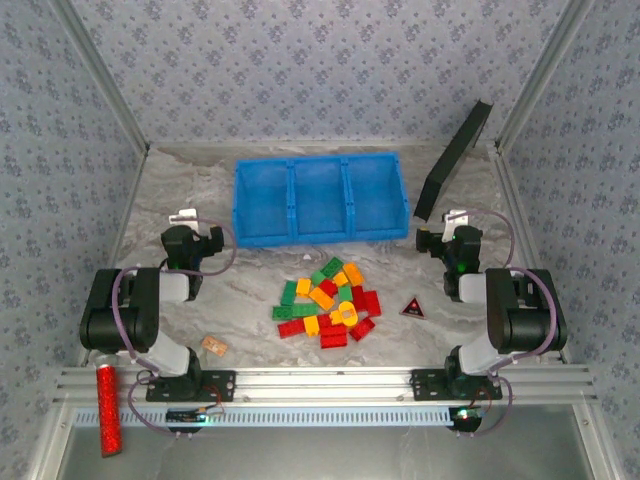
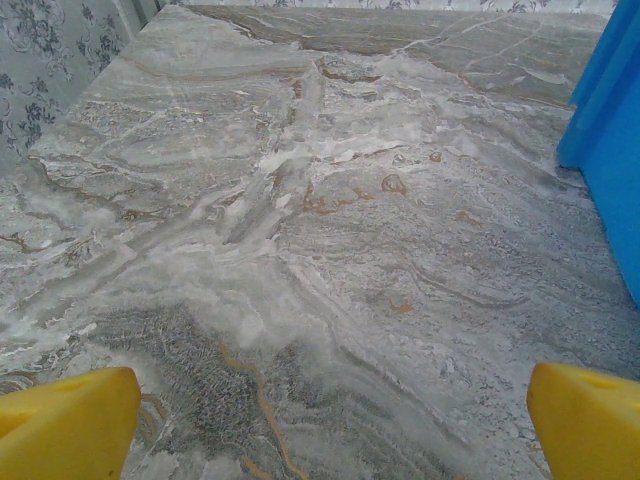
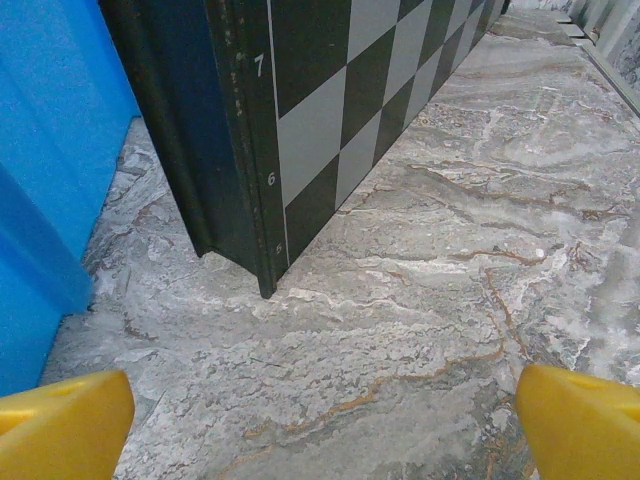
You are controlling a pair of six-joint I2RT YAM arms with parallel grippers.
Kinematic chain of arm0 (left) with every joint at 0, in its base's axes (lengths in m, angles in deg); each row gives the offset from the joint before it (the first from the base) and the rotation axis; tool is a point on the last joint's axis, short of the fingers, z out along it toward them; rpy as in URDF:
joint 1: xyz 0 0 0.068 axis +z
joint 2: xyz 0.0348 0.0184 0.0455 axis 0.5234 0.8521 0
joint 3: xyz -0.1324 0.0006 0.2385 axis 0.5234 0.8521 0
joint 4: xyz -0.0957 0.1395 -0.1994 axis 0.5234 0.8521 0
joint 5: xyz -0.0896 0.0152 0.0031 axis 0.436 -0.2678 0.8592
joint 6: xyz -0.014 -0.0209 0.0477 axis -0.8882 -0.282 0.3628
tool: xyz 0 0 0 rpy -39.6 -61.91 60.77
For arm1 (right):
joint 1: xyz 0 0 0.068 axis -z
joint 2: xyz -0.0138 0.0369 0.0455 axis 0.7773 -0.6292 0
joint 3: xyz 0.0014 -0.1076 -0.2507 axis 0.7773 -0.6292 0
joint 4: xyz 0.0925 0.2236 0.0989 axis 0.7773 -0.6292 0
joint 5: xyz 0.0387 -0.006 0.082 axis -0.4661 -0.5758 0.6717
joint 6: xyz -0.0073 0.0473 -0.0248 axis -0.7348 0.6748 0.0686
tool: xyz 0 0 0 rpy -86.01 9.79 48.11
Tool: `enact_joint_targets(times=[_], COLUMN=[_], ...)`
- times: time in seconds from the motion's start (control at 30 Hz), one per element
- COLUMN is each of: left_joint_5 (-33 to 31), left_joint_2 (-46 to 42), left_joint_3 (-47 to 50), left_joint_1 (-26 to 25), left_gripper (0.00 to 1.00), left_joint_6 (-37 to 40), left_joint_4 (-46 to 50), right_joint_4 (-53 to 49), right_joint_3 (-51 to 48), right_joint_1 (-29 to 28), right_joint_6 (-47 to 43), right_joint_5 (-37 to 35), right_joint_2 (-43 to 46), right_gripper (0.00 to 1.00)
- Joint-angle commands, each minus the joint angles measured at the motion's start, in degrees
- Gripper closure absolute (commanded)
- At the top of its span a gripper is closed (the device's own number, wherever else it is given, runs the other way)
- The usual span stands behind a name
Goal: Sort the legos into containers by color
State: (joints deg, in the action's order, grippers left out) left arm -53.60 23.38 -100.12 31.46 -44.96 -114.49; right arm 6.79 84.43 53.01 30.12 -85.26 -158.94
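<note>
The legos [image 1: 328, 302], red, green and orange-yellow bricks, lie in a loose pile at the middle of the marble table. Behind them stand the containers [image 1: 310, 231], three joined compartments of one blue bin, all looking empty. My left gripper [image 1: 186, 216] hovers left of the bin. In the left wrist view it [image 2: 330, 432] is open over bare marble, with the bin's wall [image 2: 612, 140] at the right edge. My right gripper [image 1: 457, 217] sits right of the bin, and in the right wrist view it [image 3: 325, 432] is open with nothing between its yellow fingertips [image 3: 62, 425].
A black checkered panel [image 1: 452, 160] leans at the back right, close ahead of the right gripper [image 3: 330, 100], with the bin's wall [image 3: 50, 150] on its left. A black triangle [image 1: 412, 308] lies right of the pile. A small orange piece [image 1: 213, 346] and a red glittery cylinder [image 1: 107, 408] lie near left.
</note>
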Motion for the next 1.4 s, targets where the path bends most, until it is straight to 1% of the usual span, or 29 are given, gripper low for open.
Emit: enact_joint_targets(times=[0.0, 0.93, 0.97, 1.0, 1.03, 1.1, 1.17, 1.2, 1.23, 1.27, 1.3, 1.37], left_joint_5=[0.65, 1.52, 0.72, -0.94, -3.03, -9.92, -13.45, -14.2, -13.92, -13.1, -11.9, -8.87], left_joint_2=[-0.1, -0.18, -0.31, -1.61, -3.55, -7.76, -10.75, -12.24, -13.61, -14.96, -16.57, -18.75], left_joint_3=[-0.09, -0.11, -0.28, -1.36, -3.3, -10.36, -17.06, -19.93, -22.55, -25.07, -27.29, -31.28], left_joint_1=[0.1, 0.52, 0.3, -0.23, -0.98, -3.56, -6.01, -7.27, -8.14, -8.95, -9.49, -9.79], left_gripper=[0.01, 0.01, 0.01, 0.01, 0.01, 0.01, 0.01, 0.01, 0.01, 0.01, 0.01, 0.01], left_joint_6=[0.79, 0.69, 0.68, 0.7, 1.07, 1.25, 2.03, 2.37, 2.59, 2.61, 2.46, 1.01], left_joint_4=[-2.12, -1.85, -2.0, 0.62, 5.53, 20.51, 32.18, 37.51, 41.42, 45.48, 49.21, 55.94], right_joint_4=[0.35, 0.56, -1.06, -4.25, -8.3, -20.67, -32.5, -41.11, -46.22, -50.49, -54.64, -61.03], right_joint_3=[0.81, 0.71, 1.42, 2.63, 4.22, 9.4, 14.33, 17.62, 19.88, 21.68, 23.11, 24.95], right_joint_1=[0.09, 0.12, -0.31, -1.2, -2.03, -4.46, -6.12, -6.79, -7.36, -7.93, -8.6, -9.63], right_joint_6=[0.55, 0.56, 0.43, 0.0, -0.55, -0.2, 2.61, 6.49, 9.51, 11.87, 14.07, 17.46], right_joint_5=[0.57, 0.57, -0.31, -2.23, -3.55, -7.63, -8.8, -8.88, -8.28, -6.98, -4.52, 1.64], right_joint_2=[0.01, 0.24, 1.13, 2.82, 4.59, 9.44, 13.32, 15.31, 16.57, 17.72, 18.83, 20.71], right_gripper=[0.0, 0.0, 0.0, 0.0, 0.0, 0.01, 0.02, 0.03, 0.04, 0.08, 0.12, 0.14])
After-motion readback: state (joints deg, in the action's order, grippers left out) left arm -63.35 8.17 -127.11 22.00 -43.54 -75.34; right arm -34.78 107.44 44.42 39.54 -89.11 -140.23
